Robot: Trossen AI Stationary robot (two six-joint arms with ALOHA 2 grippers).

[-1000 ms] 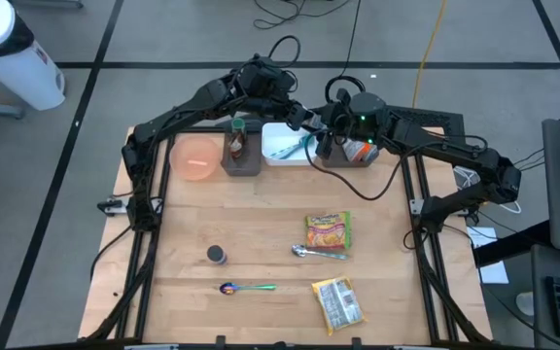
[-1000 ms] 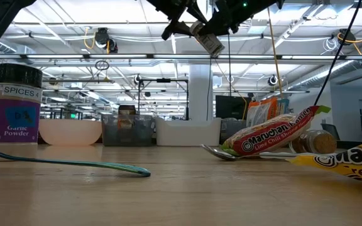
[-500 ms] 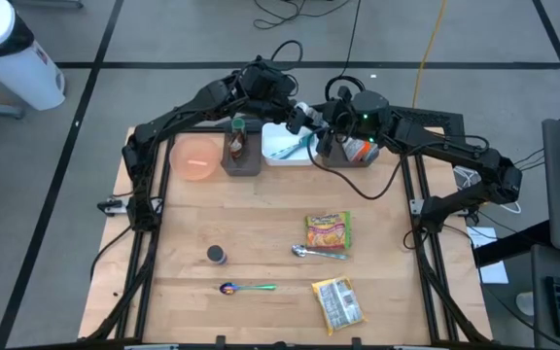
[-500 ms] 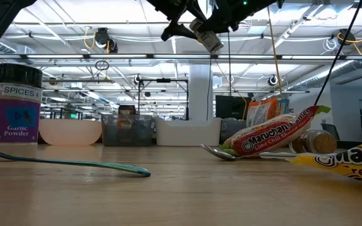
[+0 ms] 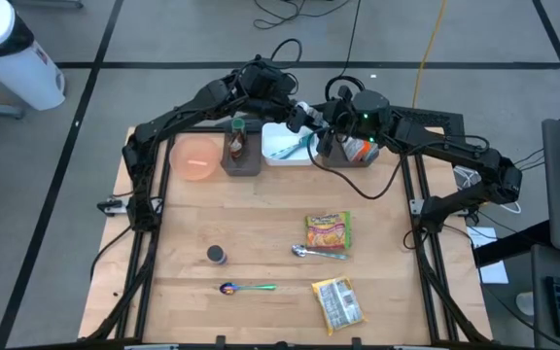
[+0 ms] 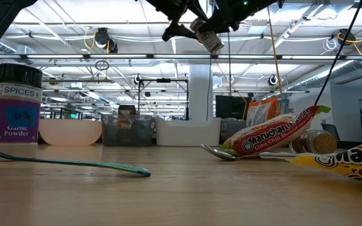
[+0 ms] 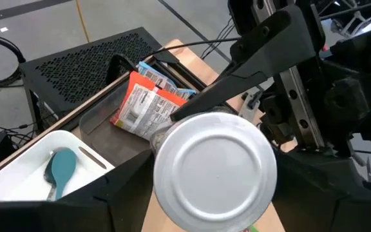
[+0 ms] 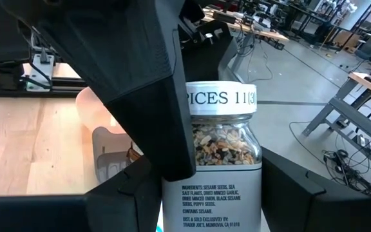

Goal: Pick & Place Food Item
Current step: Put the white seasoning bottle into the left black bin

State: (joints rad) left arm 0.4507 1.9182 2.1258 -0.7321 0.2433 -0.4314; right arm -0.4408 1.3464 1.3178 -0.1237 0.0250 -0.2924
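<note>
Two jaws meet on the spice jar, held aloft over the white bin; we see the right gripper clamping its body, the left gripper spread around its lid end.
</note>
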